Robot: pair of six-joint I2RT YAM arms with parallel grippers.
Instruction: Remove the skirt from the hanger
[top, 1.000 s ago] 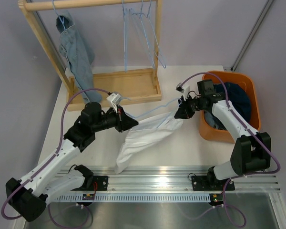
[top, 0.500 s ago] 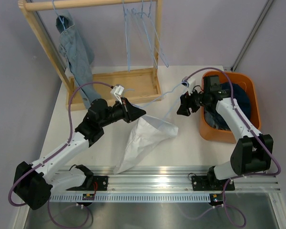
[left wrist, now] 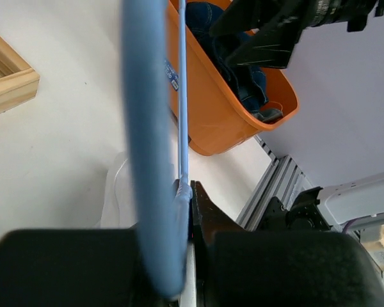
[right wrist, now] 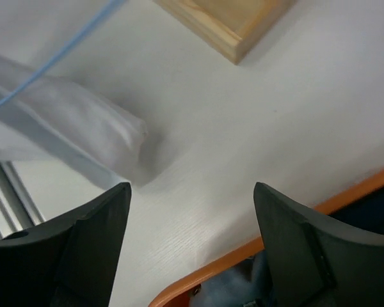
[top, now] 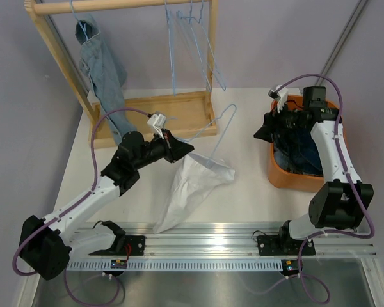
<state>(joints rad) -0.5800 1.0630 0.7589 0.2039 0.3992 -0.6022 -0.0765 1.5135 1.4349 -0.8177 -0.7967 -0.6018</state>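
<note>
Left hand (top: 181,148) noted clenched on the blue hanger (left wrist: 147,128), which is held tilted above the table (top: 243,198). White skirt (top: 192,185) is seen hanging on the hanger. Right hand (right wrist: 191,198) is spread wide, empty, beside the orange basket (top: 280,178).

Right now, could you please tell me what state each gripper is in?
Left gripper: closed on the blue hanger.
Right gripper: open, holding nothing.
</note>
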